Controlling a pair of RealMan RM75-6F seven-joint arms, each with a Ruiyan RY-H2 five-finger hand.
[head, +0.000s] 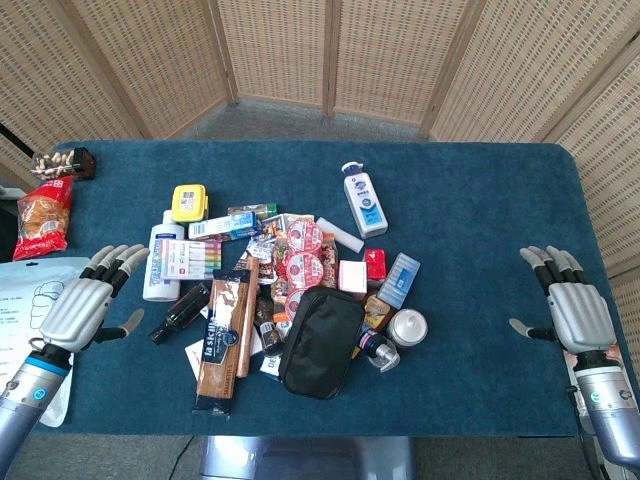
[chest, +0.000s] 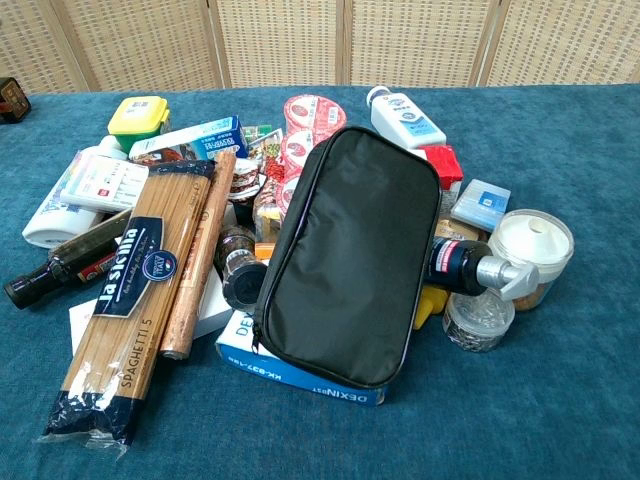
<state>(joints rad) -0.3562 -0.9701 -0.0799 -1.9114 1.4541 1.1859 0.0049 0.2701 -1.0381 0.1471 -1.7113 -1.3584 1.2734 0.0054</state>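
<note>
My left hand hovers flat over the table's left side with fingers spread, holding nothing; the white bottle and a dark glass bottle lie nearest it. My right hand is out at the table's right side, also flat with fingers apart and nothing in it, well away from the pile. Neither hand shows in the chest view. In the middle lies a heap: a black zip pouch, a spaghetti pack, a blue box under the pouch, and a white lotion bottle.
A blue cloth covers the table. A red snack bag and a small dark box sit at the far left. A white paper lies under my left arm. Wicker screens stand behind.
</note>
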